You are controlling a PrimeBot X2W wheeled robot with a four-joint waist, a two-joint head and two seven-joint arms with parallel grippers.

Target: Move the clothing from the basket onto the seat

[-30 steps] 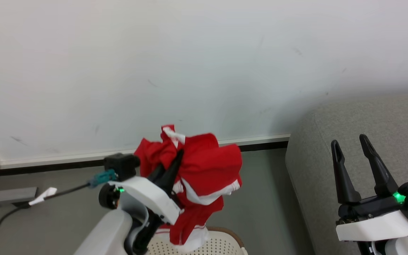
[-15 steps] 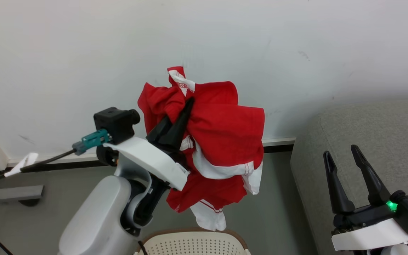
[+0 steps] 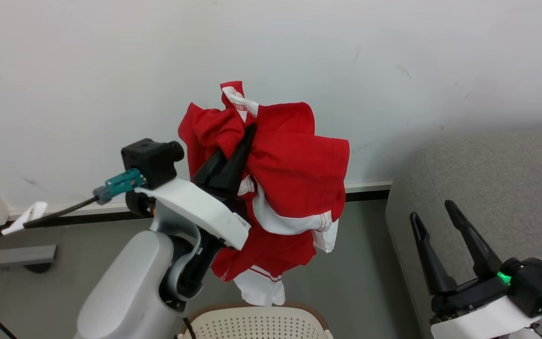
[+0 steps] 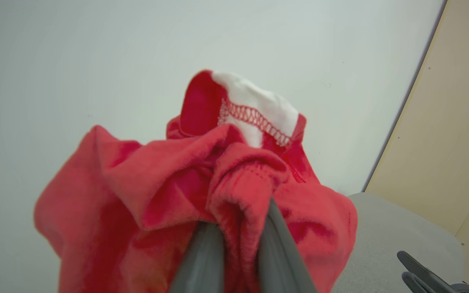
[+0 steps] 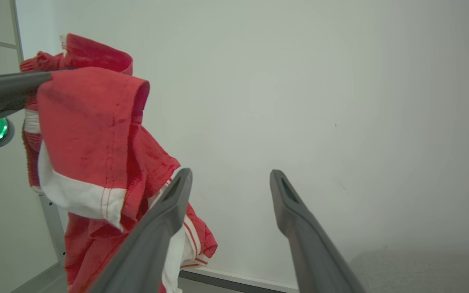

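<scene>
My left gripper (image 3: 246,134) is shut on a bunch of the red clothing (image 3: 294,179) with white trim, held high in front of the wall. The garment hangs clear above the cream basket (image 3: 257,325), whose perforated wall and brown rim show at the bottom edge. In the left wrist view the two fingers pinch a red fold (image 4: 240,191). The grey seat (image 3: 487,174) lies to the right. My right gripper (image 3: 433,211) is open over the seat's near corner, holding nothing. The right wrist view shows the hanging clothing (image 5: 92,134) at left.
A white wall fills the background, with a dark skirting strip (image 3: 64,219) along the grey floor. A black cable (image 3: 50,216) with a teal plug runs from my left wrist. A grey box (image 3: 17,256) sits on the floor at left.
My left gripper has lifted the red clothing up out of the basket, so its lowest tail now hangs free. The right gripper has drifted slightly left, still open.
</scene>
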